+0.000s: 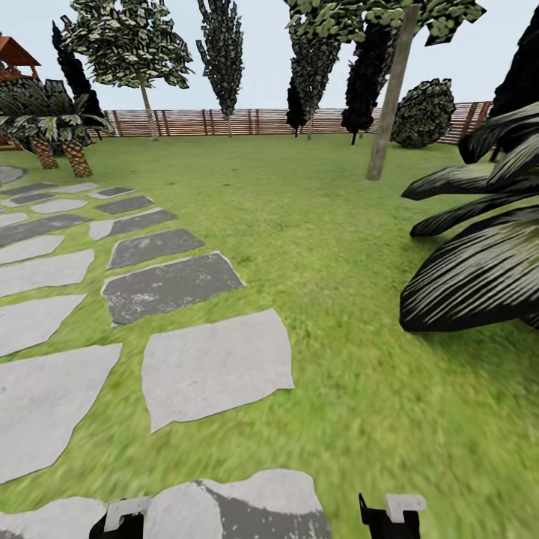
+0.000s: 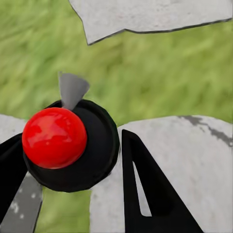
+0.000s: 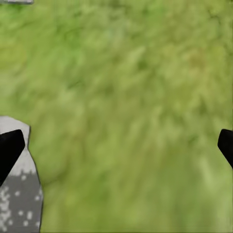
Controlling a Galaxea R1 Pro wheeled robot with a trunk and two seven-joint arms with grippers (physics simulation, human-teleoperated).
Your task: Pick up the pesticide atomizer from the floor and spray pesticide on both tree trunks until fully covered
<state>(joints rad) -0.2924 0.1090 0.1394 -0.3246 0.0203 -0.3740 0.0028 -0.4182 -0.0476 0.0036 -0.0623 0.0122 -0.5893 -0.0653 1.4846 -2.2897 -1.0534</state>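
Between the left gripper's (image 2: 73,160) fingers sits the atomizer (image 2: 70,145), pickup apparently done; right gripper (image 3: 116,145) wide open, empty; both trunks, nearest (image 1: 389,97) well beyond the paving (image 1: 213,367), remain unsprayed.

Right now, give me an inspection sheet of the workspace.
Surface: green lawn with grey and whitish stone slabs.
Job's things: pesticide atomizer, black body with red knob and grey nozzle, between the left gripper's fingers; one bare-trunked tree ahead on the right, leaning; another tree far left by the fence; no pesticide specks seen.
Clutter: nothing seen.
Grippers: left gripper closed on the atomizer; right gripper open, empty, above grass.
Cables: nothing seen.
Surroundings: brown slat fence, short palms at left, dark palm fronds close on the right, dark column-shaped trees, red-roofed structure.
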